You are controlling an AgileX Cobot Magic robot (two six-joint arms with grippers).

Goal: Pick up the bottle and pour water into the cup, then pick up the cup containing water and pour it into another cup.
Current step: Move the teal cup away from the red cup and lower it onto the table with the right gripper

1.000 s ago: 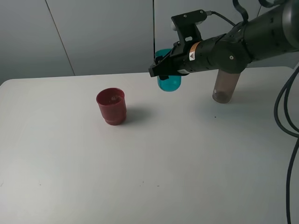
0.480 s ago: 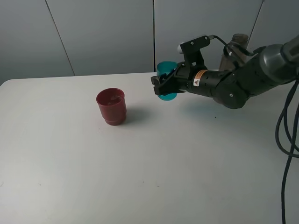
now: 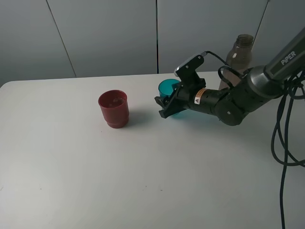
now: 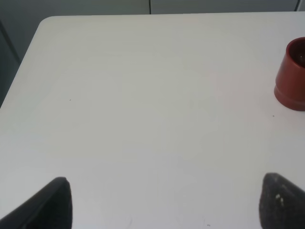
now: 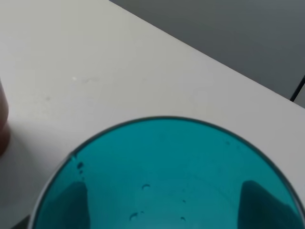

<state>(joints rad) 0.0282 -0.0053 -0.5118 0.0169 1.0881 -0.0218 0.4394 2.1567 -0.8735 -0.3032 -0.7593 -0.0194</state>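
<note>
- Lowered since a second ago: right arm [image 3: 238,98] and its teal cup [image 3: 167,88], from up in the air near the back wall down to the table [image 3: 143,181], cup now upright and seemingly resting on the surface.
- White table, nearly bare, carrying three task things.
- Bottle [image 3: 239,55], tall, smoky grey-brown, upright at the far right, behind the right arm and partly hidden by it.
- Red cup [image 3: 114,108], short and opaque, upright left of centre, near the teal cup but apart from it; also at the edge of the left wrist view [image 4: 291,76].
- Teal cup filling the right wrist view [image 5: 167,176], a few droplets on its inside, no clear pool of water visible.
- Right tool [image 3: 167,106] clenched on the teal cup, dark fingers showing through its wall.
- Left tool [image 4: 162,200] away from everything, only the two dark fingertips [image 4: 52,202] in view, spread wide apart, grasping nothing.
- Judged step: setting the teal cup down after the pour. Best done by settling the base flat before loosening the grip, then withdrawing without nudging the cup or bottle.
</note>
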